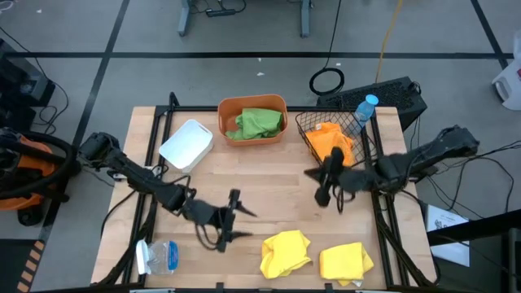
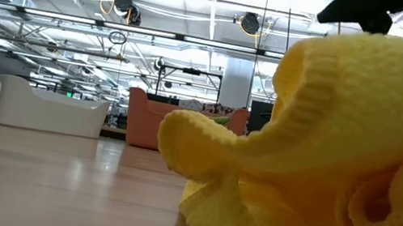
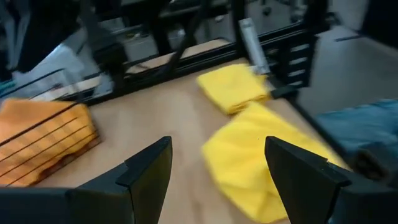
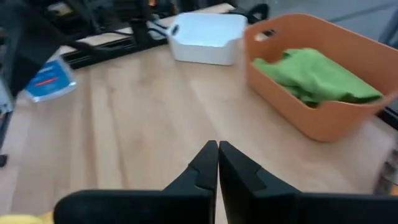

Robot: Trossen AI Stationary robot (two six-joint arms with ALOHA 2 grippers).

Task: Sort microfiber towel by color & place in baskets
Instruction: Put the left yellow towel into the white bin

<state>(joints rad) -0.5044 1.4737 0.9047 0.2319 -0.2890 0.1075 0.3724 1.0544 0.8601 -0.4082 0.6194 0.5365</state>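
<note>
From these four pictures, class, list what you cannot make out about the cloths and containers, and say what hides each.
- Low view: the bright yellow microfiber towel fills the right half of the frame, hiding the black wire-mesh basket entirely.
- High view: how many green cloths lie in the orange rectangular plastic tub; they are bunched together.
- Left wrist view: the orange cloth in the mesh is blurred and cut by the edge.

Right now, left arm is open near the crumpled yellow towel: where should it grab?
Probably the raised fold on top of the nearer yellow towel, coming from above on its left side. The left gripper is open beside it, and the bunched ridge gives the fingers something to pinch.
</note>
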